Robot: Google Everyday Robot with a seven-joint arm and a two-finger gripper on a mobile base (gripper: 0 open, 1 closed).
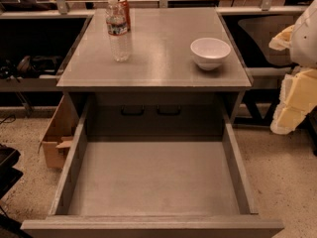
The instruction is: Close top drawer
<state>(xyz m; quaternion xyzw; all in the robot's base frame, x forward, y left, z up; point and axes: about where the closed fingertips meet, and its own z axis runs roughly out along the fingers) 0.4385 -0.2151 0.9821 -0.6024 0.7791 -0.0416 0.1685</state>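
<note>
The top drawer (151, 226) is a large grey box drawer, pulled far out toward me from the grey cabinet (158, 71). Its inside (153, 177) is bare. Its flat front runs along the bottom edge of the view and I see only its top rim. My gripper (288, 114) is at the right edge, on the end of the white and pale yellow arm. It hangs beside the cabinet's right side, above the floor and apart from the drawer.
On the cabinet top stand a clear water bottle (118, 32), a red can (126, 8) behind it, and a white bowl (210, 52) at the right. An open cardboard box (56, 135) lies on the floor at the left. Light wooden shelving runs behind.
</note>
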